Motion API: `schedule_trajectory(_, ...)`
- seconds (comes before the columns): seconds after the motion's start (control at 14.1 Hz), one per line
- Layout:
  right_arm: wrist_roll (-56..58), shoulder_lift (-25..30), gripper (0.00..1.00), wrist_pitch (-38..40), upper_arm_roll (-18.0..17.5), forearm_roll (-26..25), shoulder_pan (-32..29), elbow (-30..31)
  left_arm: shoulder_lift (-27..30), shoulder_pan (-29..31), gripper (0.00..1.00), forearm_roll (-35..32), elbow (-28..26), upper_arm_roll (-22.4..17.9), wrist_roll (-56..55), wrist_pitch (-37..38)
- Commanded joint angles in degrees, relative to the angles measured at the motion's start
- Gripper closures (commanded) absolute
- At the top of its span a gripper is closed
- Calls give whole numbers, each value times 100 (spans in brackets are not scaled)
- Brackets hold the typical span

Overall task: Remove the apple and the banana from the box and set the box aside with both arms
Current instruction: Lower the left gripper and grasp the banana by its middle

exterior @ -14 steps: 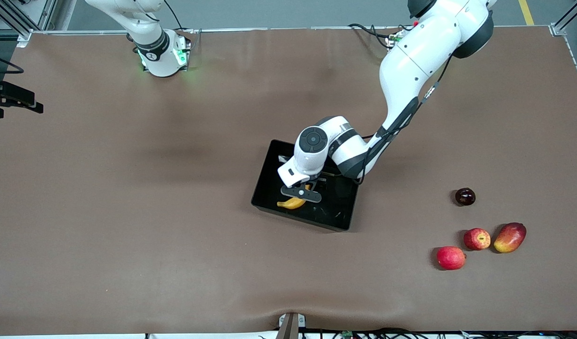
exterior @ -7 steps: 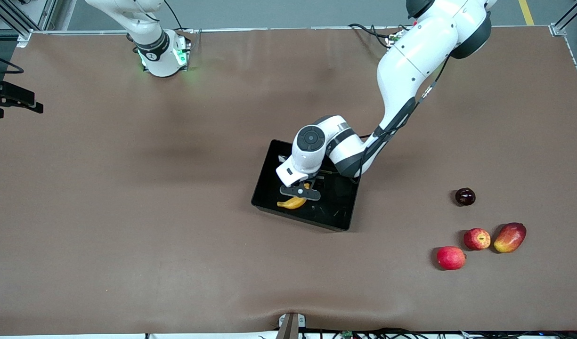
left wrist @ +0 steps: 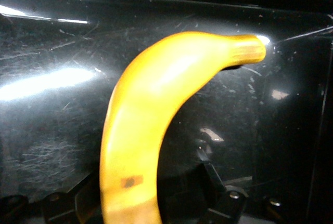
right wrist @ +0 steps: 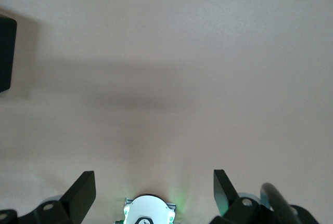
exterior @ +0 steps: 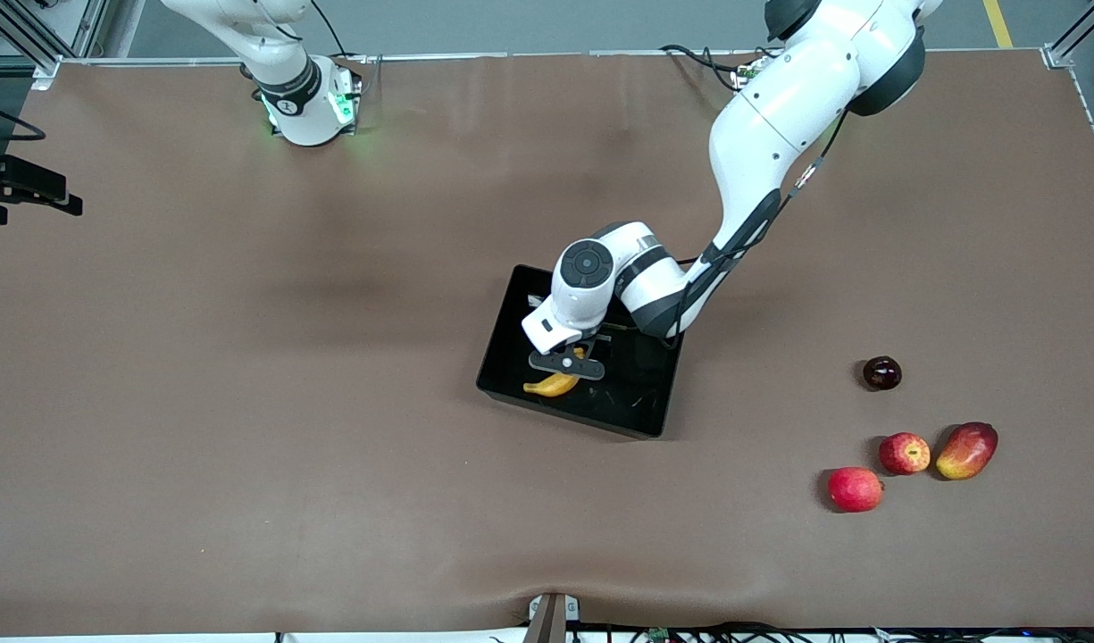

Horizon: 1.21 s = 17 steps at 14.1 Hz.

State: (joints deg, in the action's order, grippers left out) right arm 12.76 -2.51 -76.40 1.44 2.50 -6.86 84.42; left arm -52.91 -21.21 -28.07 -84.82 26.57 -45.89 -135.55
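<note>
Banana (exterior: 554, 385) in box (exterior: 511, 308), left gripper (exterior: 568, 364) over it

**Hidden and cut off**

The left gripper (exterior: 569, 363) covers the banana's (exterior: 554, 385) middle in the front view — whether its fingers touch the fruit cannot be told. In the left wrist view the banana's lower end runs off the frame, and the box (left wrist: 47, 52) overfills it.

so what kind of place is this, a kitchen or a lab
Most likely a robotics lab or test cell, not a kitchen: two white robot arms bolted along one edge of a brown-covered table, aluminium framing at the corners, loose cables, and a black bin with a banana in it.
</note>
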Motion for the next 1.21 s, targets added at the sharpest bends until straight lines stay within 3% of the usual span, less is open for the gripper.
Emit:
schedule_trajectory(0.0,-72,-48,0,47,-56,75,-79,-92,-132,-112,69,-199,70,-56,-87,-121)
schedule_trajectory(0.07,-72,-48,0,64,-56,75,-88,-92,-106,-86,89,-286,79,-56,-96,-121)
schedule_trajectory(0.14,-72,-48,0,64,-56,75,-96,-92,-62,-59,100,-330,88,-56,-104,-112)
schedule_trajectory(0.71,-63,-48,0,91,-48,66,-131,-84,378,310,100,-270,114,-29,28,89)
schedule_trajectory(1.14,-439,-4,0,336,-83,84,95,-92,1237,345,100,47,123,-12,36,870)
